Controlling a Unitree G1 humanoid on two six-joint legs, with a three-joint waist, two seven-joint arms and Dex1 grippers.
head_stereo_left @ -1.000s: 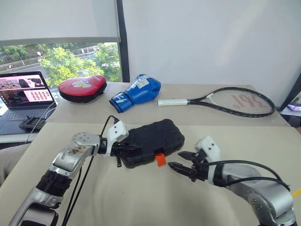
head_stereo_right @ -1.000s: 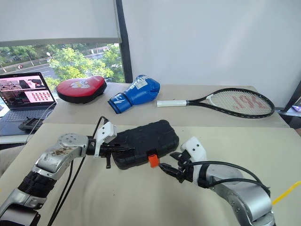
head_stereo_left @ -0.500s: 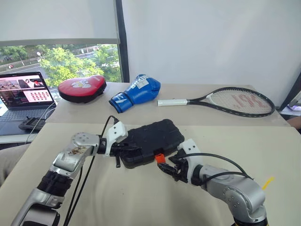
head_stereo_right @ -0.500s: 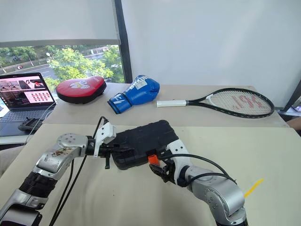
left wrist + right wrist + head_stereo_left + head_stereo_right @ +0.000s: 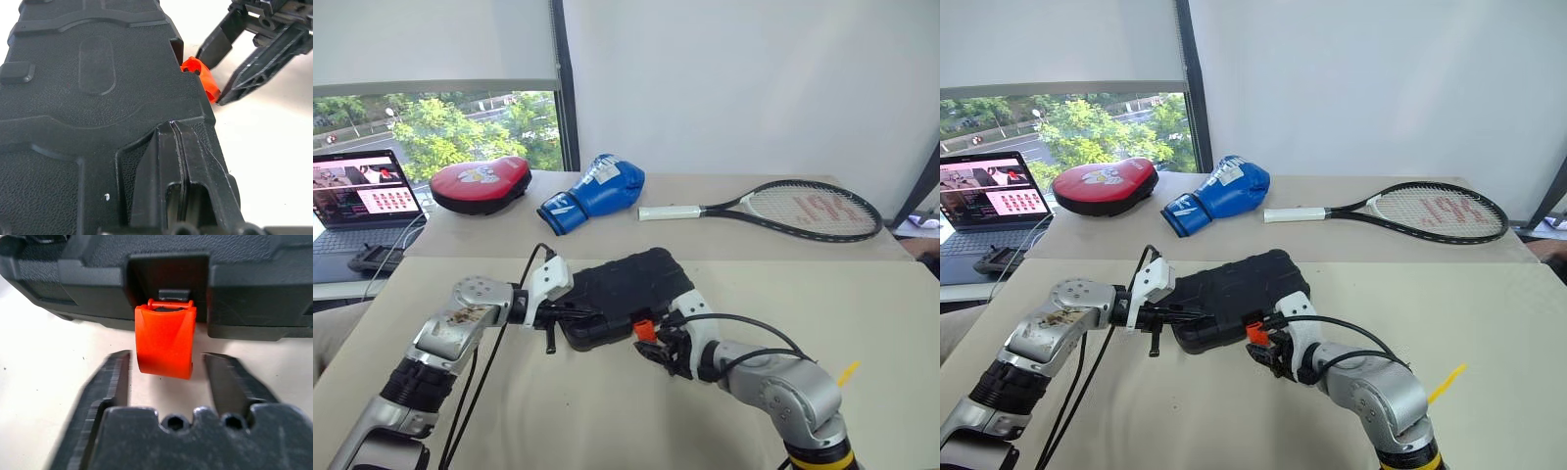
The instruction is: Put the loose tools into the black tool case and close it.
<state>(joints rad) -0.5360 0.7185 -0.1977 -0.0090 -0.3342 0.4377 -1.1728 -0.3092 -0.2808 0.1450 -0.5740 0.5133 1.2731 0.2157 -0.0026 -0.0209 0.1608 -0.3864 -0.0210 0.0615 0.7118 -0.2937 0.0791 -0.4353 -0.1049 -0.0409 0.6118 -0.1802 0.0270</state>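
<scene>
The black tool case lies with its lid down on the near table, and its orange latch hangs loose at the front edge. My left gripper is shut and rests against the case's left end. My right gripper is open at the front edge, one finger on each side of the latch, with a small gap on both sides. From the left wrist view the same right gripper straddles the latch. The loose tools are out of view.
On the far table lie a red oval pad, a blue boxing glove and a tennis racket. A laptop stands at far left. A yellow strip sticks up from my right arm.
My right gripper has moved left and forward to the case's front edge, and its fingers have narrowed around the orange latch. The left gripper has stayed at the case.
</scene>
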